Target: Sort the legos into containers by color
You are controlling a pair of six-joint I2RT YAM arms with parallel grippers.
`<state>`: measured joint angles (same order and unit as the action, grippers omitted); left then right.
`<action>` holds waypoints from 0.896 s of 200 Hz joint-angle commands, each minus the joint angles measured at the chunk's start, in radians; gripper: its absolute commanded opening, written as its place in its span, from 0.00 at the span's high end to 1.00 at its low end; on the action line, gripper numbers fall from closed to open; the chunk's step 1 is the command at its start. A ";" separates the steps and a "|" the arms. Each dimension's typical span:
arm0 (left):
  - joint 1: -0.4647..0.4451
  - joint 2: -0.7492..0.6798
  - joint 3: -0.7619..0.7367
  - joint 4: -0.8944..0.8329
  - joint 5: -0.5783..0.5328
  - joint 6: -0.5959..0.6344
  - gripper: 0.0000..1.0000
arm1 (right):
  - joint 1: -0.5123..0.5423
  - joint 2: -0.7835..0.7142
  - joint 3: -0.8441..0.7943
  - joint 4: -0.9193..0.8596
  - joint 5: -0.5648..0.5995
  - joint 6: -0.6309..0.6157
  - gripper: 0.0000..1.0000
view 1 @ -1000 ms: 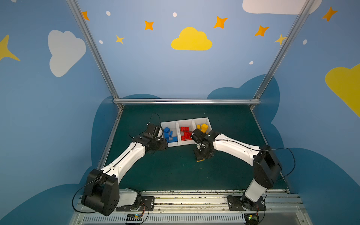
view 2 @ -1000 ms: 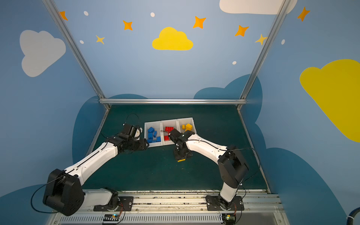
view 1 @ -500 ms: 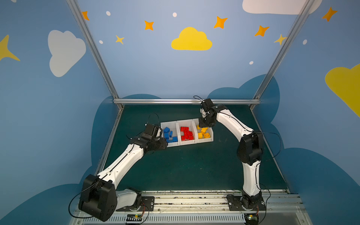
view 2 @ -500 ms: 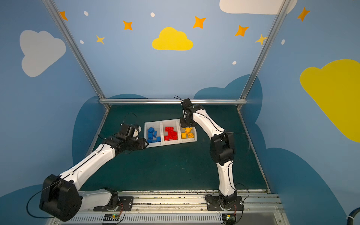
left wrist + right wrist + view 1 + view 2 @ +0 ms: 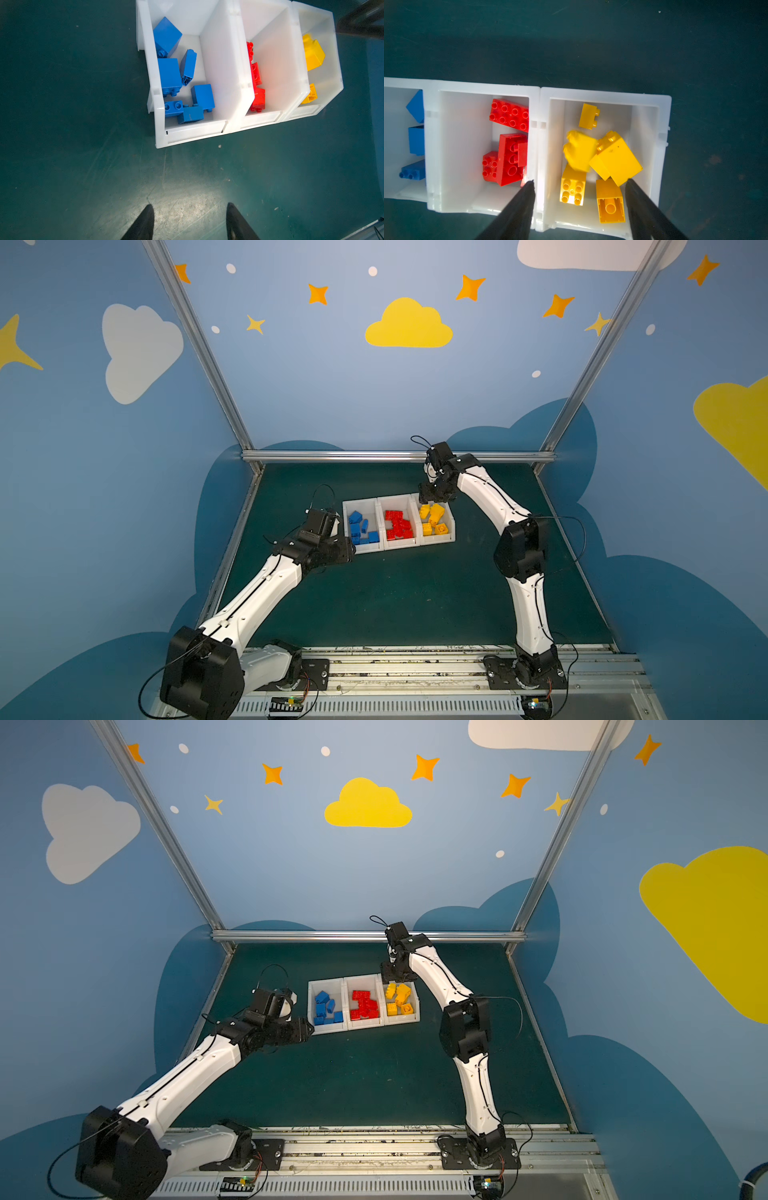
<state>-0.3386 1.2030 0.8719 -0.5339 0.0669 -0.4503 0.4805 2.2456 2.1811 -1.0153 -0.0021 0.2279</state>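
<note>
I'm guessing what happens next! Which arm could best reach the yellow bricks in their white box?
Right. The right gripper hangs open directly above the white plastic bin holding the yellow lego bricks. The left gripper hovers open above green mat near the white blue-brick bin, two bins away.

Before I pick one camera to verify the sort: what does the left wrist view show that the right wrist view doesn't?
Only left wrist: the whole pile of blue plastic bricks in the end white plastic bin, and the open left end effector over the dark green mat. Only right wrist: the full heap of yellow plastic bricks below the open right end effector, plus a red eight-stud brick seen studs-up. Both: all three bins side by side, one colour each.
</note>
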 commanded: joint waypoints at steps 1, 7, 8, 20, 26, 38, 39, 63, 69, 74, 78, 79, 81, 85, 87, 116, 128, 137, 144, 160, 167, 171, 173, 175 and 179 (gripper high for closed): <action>0.003 -0.014 -0.004 -0.006 -0.009 -0.001 0.44 | -0.003 -0.010 0.019 -0.032 -0.011 -0.002 0.28; 0.004 -0.015 -0.004 -0.006 -0.010 -0.002 0.44 | -0.002 -0.014 0.018 -0.032 -0.013 -0.002 0.28; 0.004 -0.015 -0.004 -0.007 -0.010 -0.001 0.44 | -0.002 -0.014 0.017 -0.032 -0.013 -0.002 0.28; 0.004 -0.016 -0.004 -0.007 -0.010 -0.002 0.44 | -0.002 -0.025 0.013 -0.030 -0.015 -0.003 0.28; 0.004 -0.016 -0.003 -0.006 -0.011 -0.002 0.44 | -0.003 -0.031 0.010 -0.027 -0.016 -0.002 0.28; 0.004 -0.017 -0.005 -0.006 -0.015 -0.001 0.44 | -0.004 -0.043 0.003 -0.025 -0.016 -0.001 0.28; 0.004 -0.016 -0.005 -0.006 -0.015 -0.002 0.44 | -0.004 -0.045 0.002 -0.024 -0.016 -0.001 0.28; 0.003 -0.021 -0.007 -0.004 -0.023 -0.002 0.44 | -0.006 -0.085 -0.026 -0.008 -0.015 0.001 0.28; 0.003 -0.022 -0.007 -0.002 -0.027 -0.002 0.44 | -0.006 -0.099 -0.038 -0.001 -0.013 0.001 0.28; 0.003 -0.024 -0.008 -0.002 -0.031 -0.001 0.44 | -0.005 -0.113 -0.052 0.008 -0.012 0.001 0.28; 0.004 -0.026 -0.008 -0.002 -0.035 -0.001 0.44 | -0.007 -0.123 -0.063 0.014 -0.009 -0.001 0.28; 0.003 -0.026 -0.007 -0.002 -0.036 0.000 0.44 | -0.007 -0.128 -0.066 0.016 -0.009 -0.001 0.28; 0.003 -0.027 -0.007 -0.002 -0.039 0.000 0.44 | -0.007 -0.133 -0.071 0.019 -0.009 -0.001 0.28; 0.003 -0.028 -0.007 -0.002 -0.045 0.001 0.44 | -0.008 -0.147 -0.085 0.026 -0.005 -0.001 0.28; 0.003 -0.029 -0.007 -0.003 -0.050 0.001 0.44 | -0.008 -0.154 -0.092 0.031 -0.004 -0.001 0.28; 0.006 -0.061 -0.007 -0.010 -0.148 0.003 0.43 | -0.023 -0.290 -0.243 0.117 0.026 -0.006 0.27; 0.008 -0.082 -0.010 -0.008 -0.193 0.012 0.42 | -0.035 -0.367 -0.336 0.176 0.043 -0.007 0.27; 0.013 -0.101 -0.013 -0.003 -0.223 0.019 0.42 | -0.045 -0.434 -0.416 0.234 0.055 -0.010 0.27; 0.018 -0.119 -0.018 0.006 -0.247 0.026 0.41 | -0.055 -0.490 -0.487 0.284 0.064 -0.014 0.26; 0.036 -0.170 -0.038 0.037 -0.302 0.039 0.39 | -0.081 -0.625 -0.642 0.398 0.088 -0.034 0.26; 0.046 -0.194 -0.050 0.058 -0.331 0.041 0.35 | -0.094 -0.690 -0.720 0.462 0.103 -0.060 0.25; 0.051 -0.208 -0.059 0.071 -0.349 0.045 0.32 | -0.103 -0.728 -0.767 0.503 0.113 -0.075 0.25; 0.055 -0.216 -0.064 0.079 -0.357 0.046 0.31 | -0.108 -0.756 -0.800 0.532 0.127 -0.085 0.24; 0.059 -0.224 -0.067 0.085 -0.368 0.047 0.29 | -0.112 -0.775 -0.824 0.556 0.133 -0.089 0.24; 0.064 -0.241 -0.078 0.101 -0.384 0.052 0.27 | -0.119 -0.814 -0.872 0.601 0.151 -0.098 0.23</action>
<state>-0.3046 1.0351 0.8341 -0.5053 -0.1780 -0.4305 0.4004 1.6138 1.5063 -0.6830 0.0601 0.2001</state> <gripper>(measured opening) 0.671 0.752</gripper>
